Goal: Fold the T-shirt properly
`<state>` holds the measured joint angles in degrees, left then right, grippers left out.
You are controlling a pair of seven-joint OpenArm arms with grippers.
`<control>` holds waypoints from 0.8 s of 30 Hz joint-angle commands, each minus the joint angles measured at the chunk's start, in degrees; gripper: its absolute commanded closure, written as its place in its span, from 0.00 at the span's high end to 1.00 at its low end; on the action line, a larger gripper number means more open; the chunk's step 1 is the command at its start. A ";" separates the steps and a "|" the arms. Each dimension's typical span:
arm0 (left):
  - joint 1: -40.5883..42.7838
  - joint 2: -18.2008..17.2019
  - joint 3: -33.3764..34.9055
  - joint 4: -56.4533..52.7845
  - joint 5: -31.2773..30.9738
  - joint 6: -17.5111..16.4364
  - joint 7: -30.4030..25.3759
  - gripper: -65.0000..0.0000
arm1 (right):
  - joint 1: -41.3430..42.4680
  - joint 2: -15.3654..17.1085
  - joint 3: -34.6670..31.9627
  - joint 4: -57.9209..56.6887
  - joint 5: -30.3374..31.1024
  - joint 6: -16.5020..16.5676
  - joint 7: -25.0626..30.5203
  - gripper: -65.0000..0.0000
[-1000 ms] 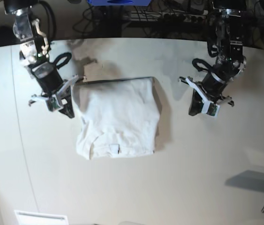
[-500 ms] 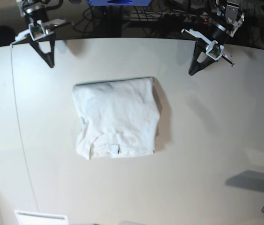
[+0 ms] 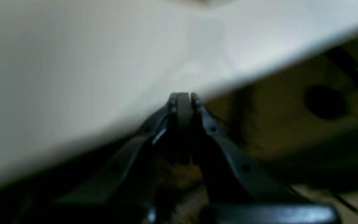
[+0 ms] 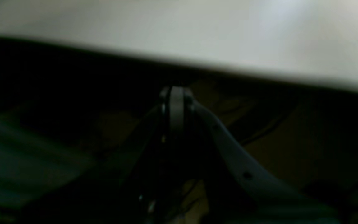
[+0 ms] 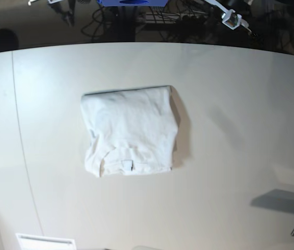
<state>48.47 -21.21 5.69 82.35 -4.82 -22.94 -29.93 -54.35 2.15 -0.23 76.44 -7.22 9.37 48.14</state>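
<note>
Inspection of fold status. The T-shirt [image 5: 129, 130] lies on the tabletop [image 5: 230, 156], roughly central, somewhat nearer the far edge than the near edge and slightly toward the left edge as the base view shows it. It presents as a compact, near-rectangular bundle. No sleeve is seen sticking out at either side. The far edge is a straight, clean fold line. The near edge is less regular: the round collar [image 5: 117, 164] and the small neck label [image 5: 127, 166] show there, and the near left corner bulges a little. The surface carries soft wrinkles.

Left gripper [image 3: 182, 97]: jaws pressed together, nothing between them, hanging at the table's far edge with dark floor beyond. Right gripper [image 4: 176, 91]: likewise closed and empty, positioned off the far edge over dark ground. In the base view only scraps of both arms appear along the top border, well apart from the garment. Neither tool touches the cloth.

Judgement: the folding appears essentially done. The garment is reduced to a single stacked panel, and both arms stand clear of the work. Remaining items, if any, are cosmetic: squaring the uneven near edge and flattening wrinkles. Whether the underlying layers are aligned cannot be determined, as they are hidden beneath the top layer.
</note>
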 commanded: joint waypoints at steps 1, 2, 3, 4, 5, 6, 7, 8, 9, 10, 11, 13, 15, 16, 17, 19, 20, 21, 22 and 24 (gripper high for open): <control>0.46 -0.72 1.38 -2.30 -0.50 -0.14 -1.41 0.00 | -0.20 0.70 -1.66 -2.99 0.59 0.00 1.57 0.01; 0.10 -0.55 2.17 -5.47 -0.50 -0.14 -1.32 0.00 | 1.38 0.88 -3.16 -6.69 0.59 0.00 1.57 0.01; -1.48 -0.11 3.41 -9.25 -0.59 -0.14 -1.32 0.00 | 3.67 1.23 -4.47 -11.70 0.59 0.00 1.49 0.01; -3.59 0.51 4.28 -12.85 -0.59 -0.14 -1.14 0.00 | 6.39 1.50 -5.53 -16.53 0.59 0.00 1.49 0.01; -5.43 1.48 5.16 -16.90 -0.59 -0.14 0.00 0.00 | 9.12 1.50 -6.32 -21.72 0.59 0.00 1.49 0.01; -7.81 2.71 5.69 -21.91 -0.59 -0.14 1.85 0.00 | 12.63 1.50 -7.02 -28.84 0.59 0.00 1.40 0.01; -10.18 3.67 6.31 -26.04 -0.59 -0.14 3.87 0.00 | 16.24 1.50 -7.73 -34.91 0.59 0.00 1.13 0.01; -13.87 4.64 7.01 -31.75 -0.59 -0.14 6.15 0.00 | 20.46 1.58 -8.08 -42.91 0.59 0.00 0.78 0.01; -16.86 5.78 7.54 -36.76 -0.59 -0.14 7.82 0.00 | 24.33 1.58 -7.99 -49.59 0.59 0.00 0.43 0.01; -20.38 7.19 8.06 -43.44 -0.59 -0.14 9.85 0.00 | 29.07 1.58 -8.25 -57.76 0.59 0.00 -0.10 0.01; -23.81 8.25 8.86 -49.34 -0.59 -0.14 10.72 0.00 | 32.76 1.41 -8.25 -64.09 0.59 0.00 -0.36 0.01; -31.28 10.36 10.53 -62.43 -0.59 -0.14 12.04 0.00 | 39.53 1.14 -8.08 -74.38 0.59 0.00 -0.45 0.02; -38.14 12.55 12.99 -73.25 -0.59 -0.14 12.04 0.00 | 44.19 0.44 -7.73 -76.44 0.59 0.00 -0.45 0.02; -40.16 13.43 13.95 -76.41 -0.59 -0.14 12.04 0.00 | 45.42 0.18 -7.64 -76.44 0.67 0.00 -0.54 0.02; -41.92 14.22 15.19 -78.35 -0.59 -0.14 12.04 0.00 | 46.22 0.18 -7.64 -76.44 0.76 -0.09 -1.15 0.02; -43.32 15.45 17.30 -78.87 -0.59 -0.14 12.13 0.00 | 47.27 0.00 -7.64 -76.44 3.22 -0.09 -5.11 0.02; -43.59 15.81 17.82 -78.79 -0.59 -0.14 12.13 0.00 | 47.45 -0.09 -7.64 -76.44 5.51 -0.09 -6.95 0.02; -43.68 15.89 17.91 -78.79 -1.03 -0.14 12.13 0.00 | 47.53 -0.26 -7.55 -76.44 8.23 -0.09 -7.83 0.02; -44.20 15.98 17.73 -78.79 -1.11 -0.14 12.13 0.00 | 47.45 -0.35 -7.64 -76.44 10.78 -0.09 -7.83 0.02; -44.47 16.51 17.03 -78.79 -1.20 -0.05 12.13 0.00 | 47.01 -0.79 -7.99 -76.44 14.92 -0.09 -7.83 0.02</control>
<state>3.81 -4.45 22.81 3.64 -6.07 -22.70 -17.52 -7.01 1.54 -8.08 0.12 7.99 9.13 39.42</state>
